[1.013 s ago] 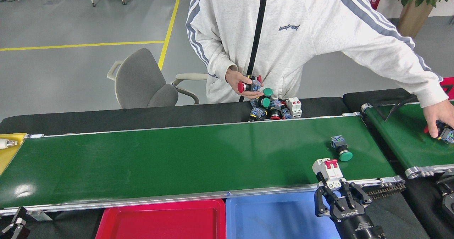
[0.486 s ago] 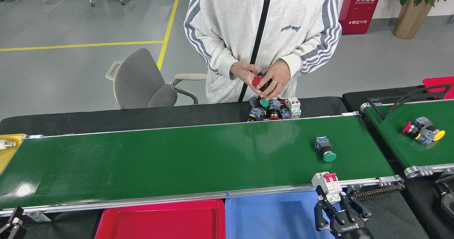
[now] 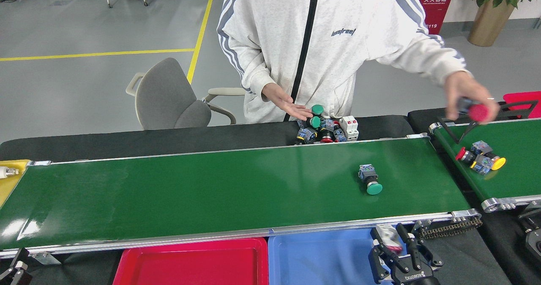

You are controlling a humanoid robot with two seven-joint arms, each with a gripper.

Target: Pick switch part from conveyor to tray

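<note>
Breaker (image 3: 389, 237): white body with a red toggle, between the spread fingers of the right gripper (image 3: 395, 255). It was over the right end of the blue tray (image 3: 321, 257), just below the near rail of the conveyor (image 3: 190, 192). The part was blurred and half masked by the fingers; its long axis appeared to run up and away from the gripper, tilted slightly left, toggle side facing right. Exact tilt could not be told.

Right gripper: cut off by the lower edge, only fingers and wrist collar showing.

Green button (image 3: 370, 179): lay on its side on the conveyor, above the breaker, cap toward the near rail, grey-blue block toward the far rail.

Red tray (image 3: 194, 261): touching the blue tray on its left, lower part cut off.

Left gripper (image 3: 12, 270): only a dark fragment in the bottom-left corner, left of the red tray; spread or pressed together could not be told.

Pile of parts (image 3: 325, 130): heaped at the far rail, items overlapping and hard to separate.

Person (image 3: 329, 44): stood beyond the pile, cut off at the top; one open hand (image 3: 287, 105) beside the pile, the other hand (image 3: 467, 97) blurred, holding a red button (image 3: 477, 112) over the second belt (image 3: 498, 179).

Two buttons (image 3: 479, 160): on the second belt, right of the conveyor.
</note>
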